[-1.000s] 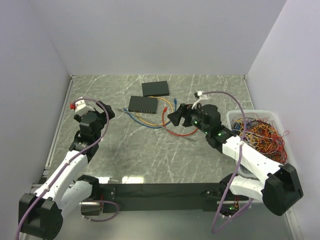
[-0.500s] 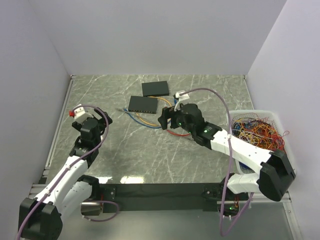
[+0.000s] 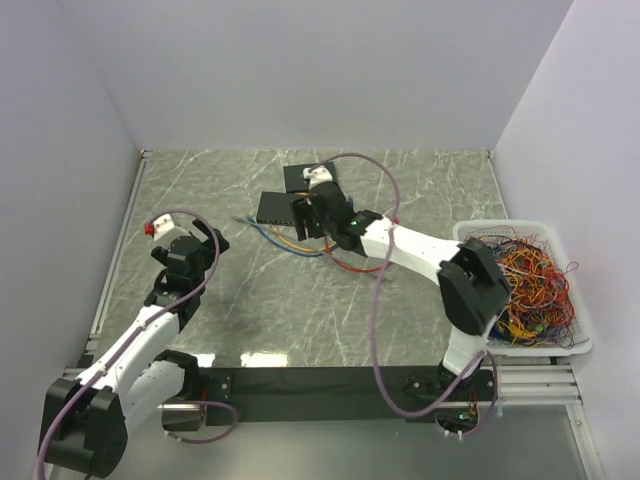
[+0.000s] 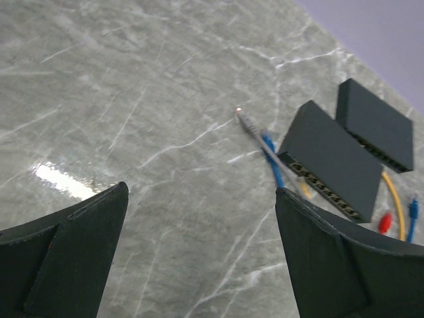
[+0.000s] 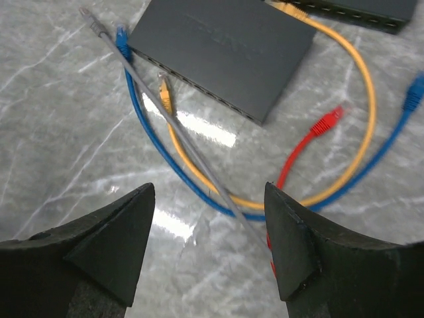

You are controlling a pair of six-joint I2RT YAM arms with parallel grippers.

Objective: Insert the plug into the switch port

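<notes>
Yellow plug is seen lying unplugged just beside the black switch, ahead of the right gripper, jaws spread and empty; left gripper likewise spread, empty

The right gripper hangs over the nearer switch and loose cables

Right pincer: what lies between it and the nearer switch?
Right wrist view: between the right pincer and switch lie a grey cable, blue cable and yellow cable.
</notes>
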